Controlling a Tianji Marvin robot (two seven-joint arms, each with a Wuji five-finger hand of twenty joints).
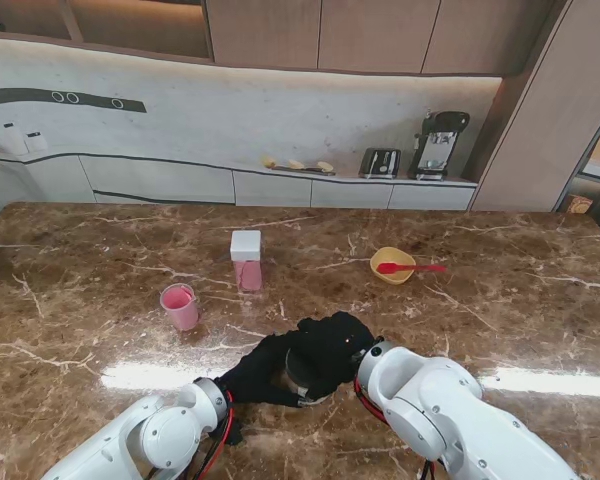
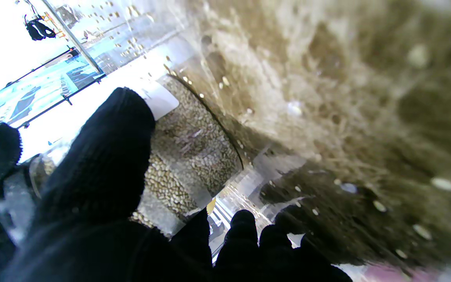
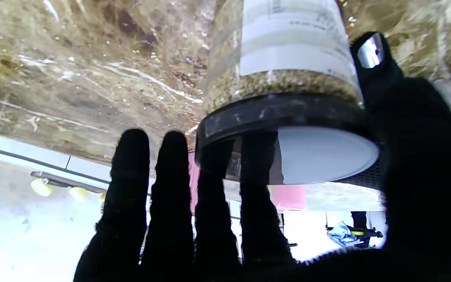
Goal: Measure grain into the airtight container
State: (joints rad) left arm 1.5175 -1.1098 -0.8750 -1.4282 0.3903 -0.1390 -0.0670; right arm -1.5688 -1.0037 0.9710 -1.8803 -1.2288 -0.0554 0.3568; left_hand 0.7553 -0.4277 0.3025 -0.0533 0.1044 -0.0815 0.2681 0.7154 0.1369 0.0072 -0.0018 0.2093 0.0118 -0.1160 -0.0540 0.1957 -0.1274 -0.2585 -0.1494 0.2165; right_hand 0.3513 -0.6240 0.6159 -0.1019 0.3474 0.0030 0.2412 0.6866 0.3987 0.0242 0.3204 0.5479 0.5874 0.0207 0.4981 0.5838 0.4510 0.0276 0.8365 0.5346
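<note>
Black-gloved, my left robot hand (image 1: 260,372) is wide open at the grain jar (image 1: 302,368) near me on the marble surface (image 1: 80,290); my right robot hand (image 1: 332,340) is closing over its lid (image 3: 288,145).

You've got a brown marble table (image 1: 100,260) with pale veins and a glossy top throwing back two bright light strips along the edge nearer to me. Sitting on it: a pink cup (image 1: 179,306) toward the left, and a pink container with a white lid (image 1: 246,259) just beyond it, standing upright, the two apart. Off to the right there's a yellow bowl (image 1: 392,265) with a red spoon (image 1: 410,268) lying across it, handle sticking out over the right rim. The grain jar (image 1: 298,368) stands closest to me, near the middle.
</note>
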